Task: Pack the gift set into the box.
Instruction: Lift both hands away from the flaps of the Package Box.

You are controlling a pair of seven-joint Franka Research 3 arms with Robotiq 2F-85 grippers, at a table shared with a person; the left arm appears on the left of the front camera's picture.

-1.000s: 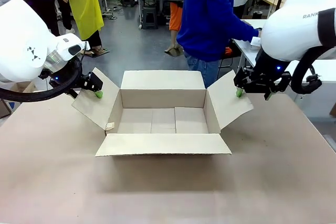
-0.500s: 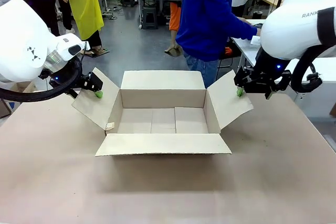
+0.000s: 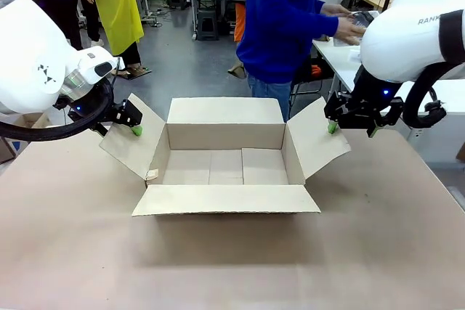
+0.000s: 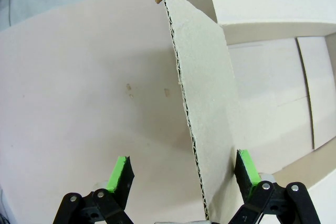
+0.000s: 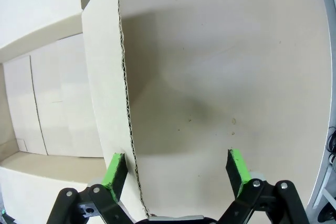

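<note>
Centrally on tan tbl (image 3: pixel 232 266), plain brown corrugated cardboard box (image 3: pixel 225 136) sat open. L gripper (image 4: pixel 181 169) spread wide, astride 9 o'clock flap (image 3: pixel 131 143); R gripper (image 5: pixel 176 169) likewise unclenched, astride 3 o'clock flap (image 3: pixel 320 143).

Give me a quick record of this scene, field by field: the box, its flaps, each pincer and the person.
box: brown carton, upright on the table, top open
inside: bare cardboard floor, nothing packed yet
flaps: all four spread outward
left pincer: open, straddling the edge of the left flap
right pincer: open, straddling the edge of the right flap
person: blue top, standing past the far side, arms reaching sideways
</note>
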